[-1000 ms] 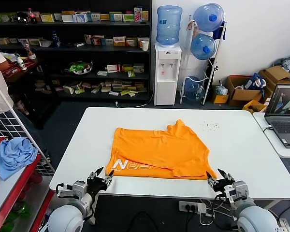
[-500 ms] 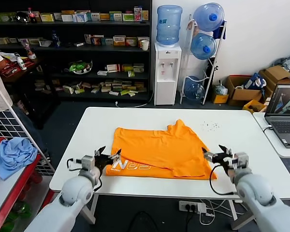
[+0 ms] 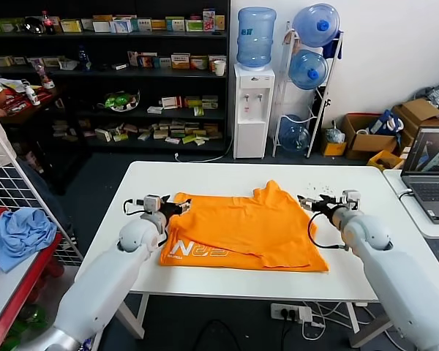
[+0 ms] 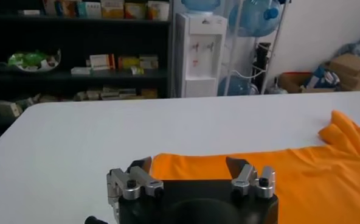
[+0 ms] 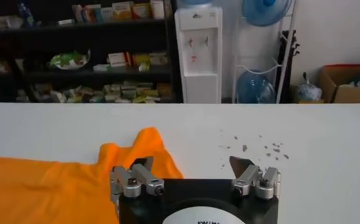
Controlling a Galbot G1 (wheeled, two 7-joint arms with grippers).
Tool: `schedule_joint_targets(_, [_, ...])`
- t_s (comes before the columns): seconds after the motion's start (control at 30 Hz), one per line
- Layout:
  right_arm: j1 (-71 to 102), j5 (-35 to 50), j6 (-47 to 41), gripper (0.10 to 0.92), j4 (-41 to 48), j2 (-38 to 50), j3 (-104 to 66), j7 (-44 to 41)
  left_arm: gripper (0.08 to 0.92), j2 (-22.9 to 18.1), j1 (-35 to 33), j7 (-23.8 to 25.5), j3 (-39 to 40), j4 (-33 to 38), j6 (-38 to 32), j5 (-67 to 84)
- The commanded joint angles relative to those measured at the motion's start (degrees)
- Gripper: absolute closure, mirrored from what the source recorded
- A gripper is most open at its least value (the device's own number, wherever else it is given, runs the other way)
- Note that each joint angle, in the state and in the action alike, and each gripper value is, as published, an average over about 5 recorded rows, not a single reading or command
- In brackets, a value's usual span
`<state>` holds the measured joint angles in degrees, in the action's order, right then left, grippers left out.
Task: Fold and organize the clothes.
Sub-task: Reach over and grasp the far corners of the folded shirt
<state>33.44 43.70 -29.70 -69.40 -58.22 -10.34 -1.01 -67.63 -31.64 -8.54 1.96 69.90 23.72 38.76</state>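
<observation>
The clothes are one orange T-shirt (image 3: pixel 249 227) lying partly folded on the white table (image 3: pixel 205 175), its white lettering (image 3: pixel 201 251) near the front left corner. My left gripper (image 3: pixel 177 207) is open at the shirt's far left corner. In the left wrist view the shirt's (image 4: pixel 314 176) edge lies between the spread fingers of the left gripper (image 4: pixel 189 165), which hold nothing. My right gripper (image 3: pixel 309 202) is open at the shirt's far right side, beside the raised sleeve. In the right wrist view the right gripper (image 5: pixel 192 163) straddles the orange sleeve's (image 5: pixel 146 146) edge and bare table.
A light blue cloth (image 3: pixel 18 230) lies on a red rack at the left. A laptop (image 3: pixel 432 175) sits on a side table at the right. Small dark specks (image 3: pixel 318 191) dot the table behind the right gripper. A water dispenser (image 3: pixel 253 110) and shelves stand behind.
Both arms have moved from the table's near edge forward along the shirt's sides to its far corners. Both grippers' fingers have spread wider.
</observation>
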Motion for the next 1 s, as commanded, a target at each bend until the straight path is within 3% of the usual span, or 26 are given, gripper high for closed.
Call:
schedule_joint_targets(0.03, [-12.28,-1.93,-0.94,0.203,18.14,-8.16,2.32,-3.15,0.177,-6.10,10.73,1.44,2.42,-19.81,-0.17,-0.28])
schedule_joint_targets(0.2, [-14.74,-5.14,-0.41,0.203,23.91,-12.11,0.76,-5.44,0.177,-8.13,11.40,2.49,0.70,-24.74,-1.31,-3.19])
schedule_joint_targets(0.57, [-14.11,-13.49,5.44,0.219,31.03,-16.50,-1.19,-11.50,0.177,-8.65,10.33,3.19,-0.59,-25.97,-2.22,-5.91])
schedule_joint_targets(0.73, [-13.36,-14.36,6.59,0.345,31.56,-17.13,-1.89,-11.30,0.204,-8.23,9.65,3.60,-0.77,-25.60,-2.82,-6.20])
schedule_joint_targets(1.0, [-13.23,-14.29,7.92,0.579,31.17,-16.99,-2.18,-10.48,0.423,-7.06,8.28,4.13,-0.60,-22.78,-3.67,-5.84])
